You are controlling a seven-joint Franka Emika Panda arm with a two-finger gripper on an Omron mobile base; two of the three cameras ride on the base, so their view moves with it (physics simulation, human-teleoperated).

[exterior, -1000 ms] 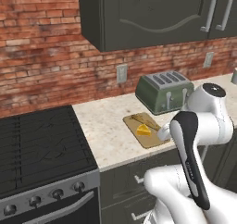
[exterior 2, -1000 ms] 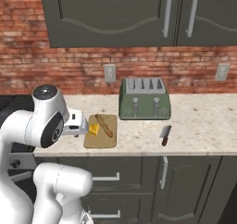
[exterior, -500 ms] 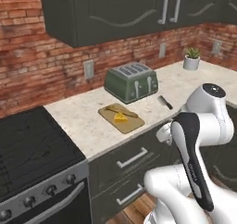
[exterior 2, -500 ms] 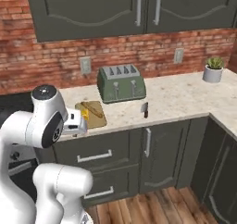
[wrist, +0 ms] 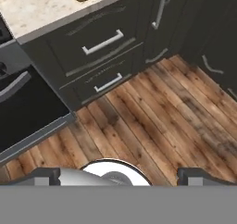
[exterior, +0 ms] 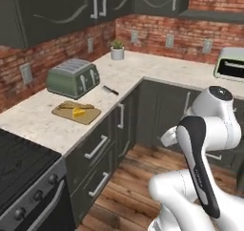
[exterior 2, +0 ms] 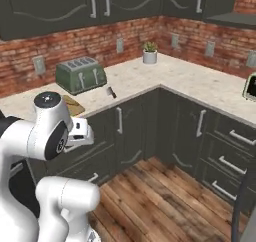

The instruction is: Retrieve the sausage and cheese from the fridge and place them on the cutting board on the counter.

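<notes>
**Cheese and sausage on board, base turned off toward corner**

Cheese (exterior: 78,112) sits mid-board, yellow wedge; sausage (exterior: 76,106) lies just behind it, touching or nearly so, long axis running along the board's length, roughly perpendicular to counter front edge. Board (exterior: 90,116) lies on counter (exterior: 33,122) in front of toaster (exterior: 72,77), near the front edge, stove (exterior: 19,163) well to its left. Small knife (exterior: 110,89) lies right of toaster, apart from board.

Open room: wide wood floor (exterior 2: 165,196) betw. the two cabinet runs; counter turns an L-corner by the potted plant (exterior: 117,49).

Vs 0.5 s ago: whole view swung right, camera moved w/ base; board, food, toaster keep same layout.

Gripper (wrist: 118,174): tips at bottom edge of hand view, set wide apart, nothing betw. them, pointing down at floor and drawers (wrist: 99,45).
</notes>
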